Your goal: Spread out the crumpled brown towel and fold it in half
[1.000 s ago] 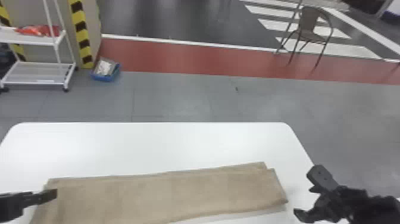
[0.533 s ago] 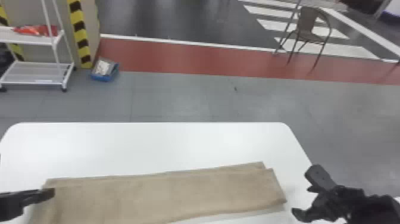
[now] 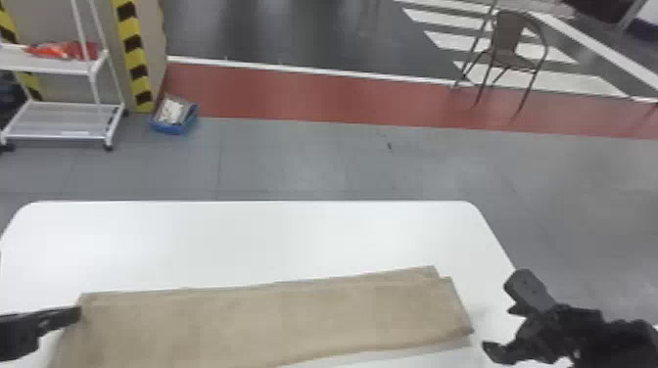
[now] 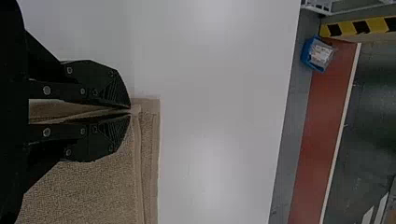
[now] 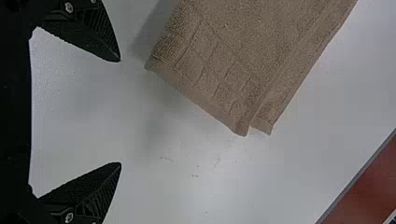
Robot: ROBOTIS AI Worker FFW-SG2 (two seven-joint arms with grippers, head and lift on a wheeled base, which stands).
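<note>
Now the fold looks nearly made: the brown towel (image 3: 274, 320) lies doubled on the white table (image 3: 245, 240), left gripper (image 4: 130, 111) pinching its corner, right gripper (image 5: 120, 112) spread wide beside it; next, probably, grip the towel's right end too.

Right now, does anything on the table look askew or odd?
Yes: the brown towel is folded unevenly. Toward its right end, a strip of the lower layer sticks out past the upper one at the far edge. A few small specks also mark the white table nearby.
</note>
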